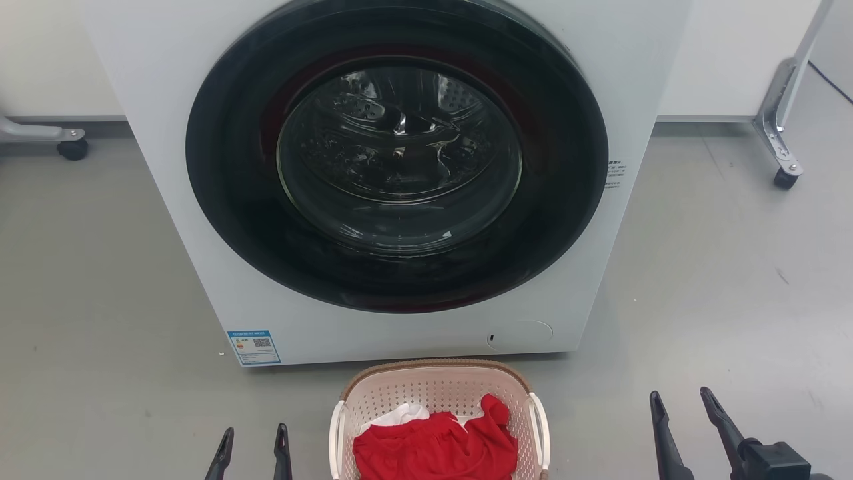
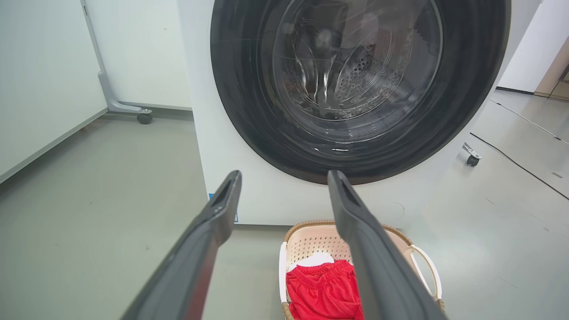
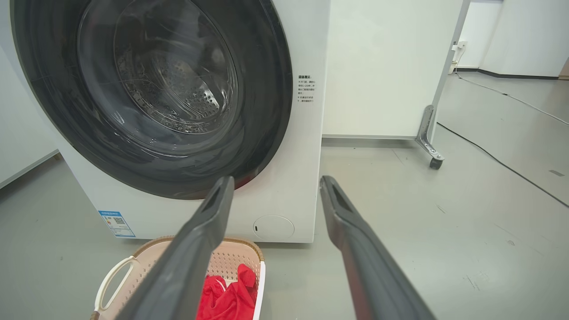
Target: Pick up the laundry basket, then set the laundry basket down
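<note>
The laundry basket (image 1: 433, 392) stands on the grey floor (image 1: 86, 267) at the bottom middle of the head view, just in front of a white washing machine (image 1: 193, 167). The round dark door (image 1: 400, 153) of the machine is closed, and the metal drum shows through its glass. In the basket lies a red garment (image 1: 433, 450), with a small white cloth (image 1: 400, 413) at its upper left side. The two white handles of the basket are at its left and right walls, and nothing touches them.

The left claw (image 1: 254, 433) is at the lower left of the head view, beside the basket but apart from it. Its two fingers are spread and hold nothing. The right claw (image 1: 681, 400) is at the lower right, farther from the basket. It is also spread and empty.

In the left wrist view the basket sits at the bottom, partly behind one dark finger. In the right wrist view it is at the lower left corner, again partly behind a finger.

A blue label (image 1: 253, 347) is stuck on the lower left of the machine front. A metal leg with a caster (image 1: 780, 133) stands at the upper right.
</note>
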You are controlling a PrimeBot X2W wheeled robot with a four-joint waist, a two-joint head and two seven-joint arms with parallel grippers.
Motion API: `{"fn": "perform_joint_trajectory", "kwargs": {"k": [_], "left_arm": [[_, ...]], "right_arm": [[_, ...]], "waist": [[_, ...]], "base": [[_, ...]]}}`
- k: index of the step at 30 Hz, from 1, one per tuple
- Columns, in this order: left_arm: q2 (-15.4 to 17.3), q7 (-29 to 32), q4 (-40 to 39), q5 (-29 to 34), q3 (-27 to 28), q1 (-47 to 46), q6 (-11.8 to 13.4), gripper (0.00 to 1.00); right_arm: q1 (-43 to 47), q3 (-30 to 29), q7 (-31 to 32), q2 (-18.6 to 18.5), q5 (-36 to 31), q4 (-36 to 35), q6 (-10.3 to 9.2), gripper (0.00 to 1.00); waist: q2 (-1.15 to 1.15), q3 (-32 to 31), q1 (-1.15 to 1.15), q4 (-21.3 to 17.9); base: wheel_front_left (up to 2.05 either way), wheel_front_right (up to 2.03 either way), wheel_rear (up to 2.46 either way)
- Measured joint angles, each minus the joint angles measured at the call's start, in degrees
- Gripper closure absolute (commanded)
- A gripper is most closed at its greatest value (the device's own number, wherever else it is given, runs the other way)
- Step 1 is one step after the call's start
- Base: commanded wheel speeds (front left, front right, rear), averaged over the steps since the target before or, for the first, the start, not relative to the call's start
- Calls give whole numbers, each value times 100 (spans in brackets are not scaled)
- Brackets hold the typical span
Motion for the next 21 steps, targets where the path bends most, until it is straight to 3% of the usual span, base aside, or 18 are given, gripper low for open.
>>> {"fn": "perform_joint_trajectory", "kwargs": {"k": [16,17,21], "left_arm": [[-34,0,-8,9,-3,0,0,0],[-37,0,-1,9,-5,0,0,100],[-51,11,133,-3,-3,77,-14,100]], "right_arm": [[26,-82,0,45,-59,-8,0,0],[29,-83,1,46,-59,-2,0,100],[142,-70,20,140,-37,145,12,100]], "waist": [[0,-15,0,15],[0,-16,0,15],[0,-16,0,15]], "base": [[0,0,0],[0,0,0],[0,0,0]]}}
